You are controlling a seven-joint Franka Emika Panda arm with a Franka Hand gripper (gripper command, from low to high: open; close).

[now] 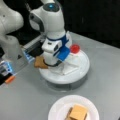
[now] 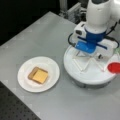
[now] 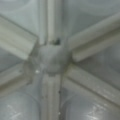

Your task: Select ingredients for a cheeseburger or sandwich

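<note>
A white paper plate point(image 1: 58, 108) point(image 2: 25, 75) holds the sandwich point(image 1: 77, 113) point(image 2: 38, 75), a tan bread slice with a yellow cheese slice on top. Another ingredient, a tan bread slice point(image 1: 40, 62), sits at the left rim of the round white divided tray point(image 1: 80, 71) point(image 2: 87, 73). My gripper point(image 1: 51, 63) point(image 2: 88, 51) hangs low over the tray's middle, right beside that slice, its fingers hidden by the hand. The wrist view shows only the tray's hub point(image 3: 51, 58) and dividers close below, with no fingers or food.
A red round piece point(image 1: 75, 48) point(image 2: 114, 67) rests at the tray's rim. The arm's base point(image 1: 11, 47) and a small orange object point(image 1: 10, 79) stand at a front view's left. The grey table ends at a dark perforated surface point(image 2: 15, 110).
</note>
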